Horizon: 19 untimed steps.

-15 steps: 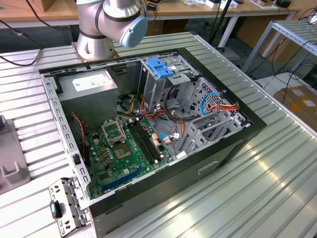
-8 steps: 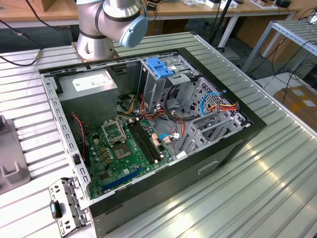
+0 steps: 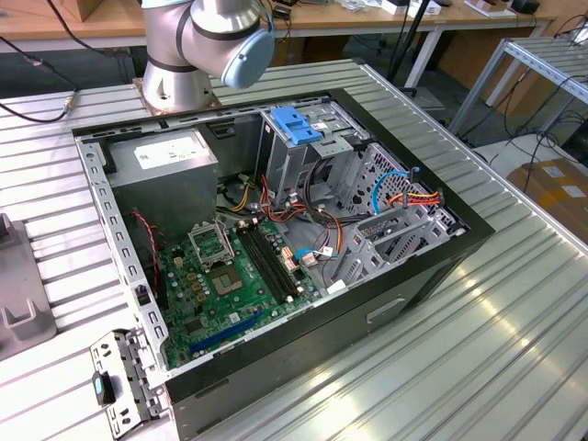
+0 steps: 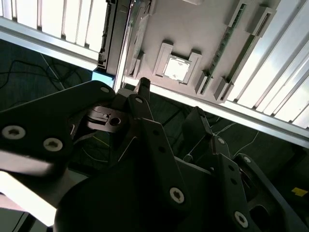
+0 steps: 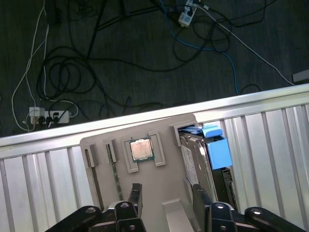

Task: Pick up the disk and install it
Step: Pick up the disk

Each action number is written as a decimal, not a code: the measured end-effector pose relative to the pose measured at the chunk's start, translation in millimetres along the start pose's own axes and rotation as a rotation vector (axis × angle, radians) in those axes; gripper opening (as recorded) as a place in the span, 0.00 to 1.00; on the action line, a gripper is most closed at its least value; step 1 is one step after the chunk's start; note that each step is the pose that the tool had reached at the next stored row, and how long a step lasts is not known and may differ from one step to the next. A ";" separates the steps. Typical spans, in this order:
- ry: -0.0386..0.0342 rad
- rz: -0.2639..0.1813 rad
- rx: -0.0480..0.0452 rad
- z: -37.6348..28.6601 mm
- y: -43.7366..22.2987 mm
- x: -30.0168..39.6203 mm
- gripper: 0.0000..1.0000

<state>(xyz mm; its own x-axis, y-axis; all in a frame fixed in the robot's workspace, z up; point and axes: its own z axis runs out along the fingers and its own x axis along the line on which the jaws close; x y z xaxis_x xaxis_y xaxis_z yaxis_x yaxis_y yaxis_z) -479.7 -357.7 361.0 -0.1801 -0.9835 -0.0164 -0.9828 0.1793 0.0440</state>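
the disk (image 5: 194, 155) stands on edge in a slot at the side of a grey parts tray (image 5: 164, 128), its light-blue carrier (image 5: 216, 147) facing outward. the tray lies at the edge of the ribbed aluminium table (image 5: 270, 145) and also holds a cpu chip (image 5: 141, 149). the gripper (image 5: 167, 195) hovers over the tray with its fingers spread and nothing between them. in the exterior view an opened computer case (image 3: 404, 285) lies on the table.

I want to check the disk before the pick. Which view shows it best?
The first wrist view: the disk shows its grey metal and light-blue carrier, beside the tray. The second wrist view catches a light-blue corner of it. The exterior view looks at the computer case.
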 end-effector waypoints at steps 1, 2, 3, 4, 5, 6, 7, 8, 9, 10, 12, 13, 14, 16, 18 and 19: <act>0.0000 0.000 0.0000 0.0 0.1 -0.3 0.54; 0.0001 0.000 -0.0001 0.0 0.2 -0.9 0.54; 0.0001 0.000 -0.0001 0.0 0.2 -1.4 0.54; 0.0001 0.000 -0.0001 0.1 0.3 -1.8 0.54; 0.0000 0.000 0.0000 0.2 0.5 -2.4 0.54; -0.0001 0.000 0.0001 0.3 0.8 -4.1 0.54; 0.0000 0.000 -0.0001 0.3 1.2 -6.5 0.54; -0.0001 0.000 0.0001 0.5 1.8 -9.9 0.54; 0.0000 0.000 0.0000 0.6 2.3 -12.8 0.54; 0.0001 -0.001 -0.0001 0.8 2.9 -15.9 0.54; 0.0003 -0.006 -0.0001 1.2 3.4 -18.8 0.54; 0.0005 -0.011 -0.0001 1.4 3.7 -20.2 0.54; 0.0008 -0.019 -0.0003 1.7 3.9 -21.6 0.54; 0.0016 -0.038 -0.0006 2.1 4.3 -24.0 0.54; 0.0023 -0.053 -0.0009 2.6 4.9 -27.1 0.54; 0.0025 -0.057 -0.0009 3.0 5.2 -29.0 0.54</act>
<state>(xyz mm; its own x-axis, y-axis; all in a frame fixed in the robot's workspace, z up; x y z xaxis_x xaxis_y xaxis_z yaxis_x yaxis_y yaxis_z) -479.8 -328.1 358.7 -0.1235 -0.9922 -0.0163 -0.9915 0.1227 0.0440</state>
